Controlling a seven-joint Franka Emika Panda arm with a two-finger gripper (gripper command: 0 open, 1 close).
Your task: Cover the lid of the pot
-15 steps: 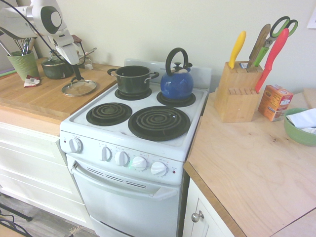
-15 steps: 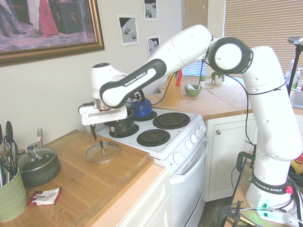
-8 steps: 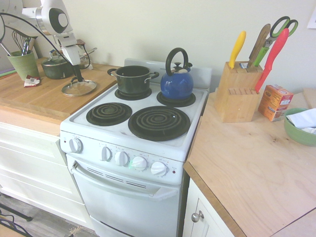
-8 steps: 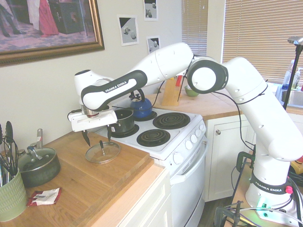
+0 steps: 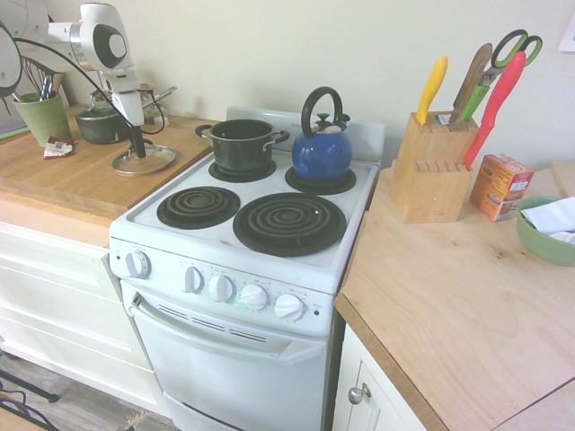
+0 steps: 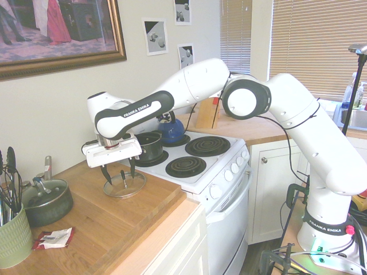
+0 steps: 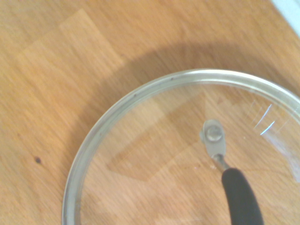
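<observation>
Round clear glass lid [image 6: 124, 185] with silver metal rim and small dark knob lies flat on the wooden countertop [image 5: 63, 175], just beside the white stove [image 5: 243, 233]. White arm's two-finger gripper [image 6: 118, 172] points down directly above it, jaws spread wide either side of the knob, gripping nothing. Dark green-black round pot [image 5: 241, 144] sits uncovered on a rear burner, next to the blue kettle [image 5: 322, 153].

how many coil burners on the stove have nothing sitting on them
2. The front left burner and the front right burner are bare. The back two are taken by the pot and the blue kettle.
</observation>
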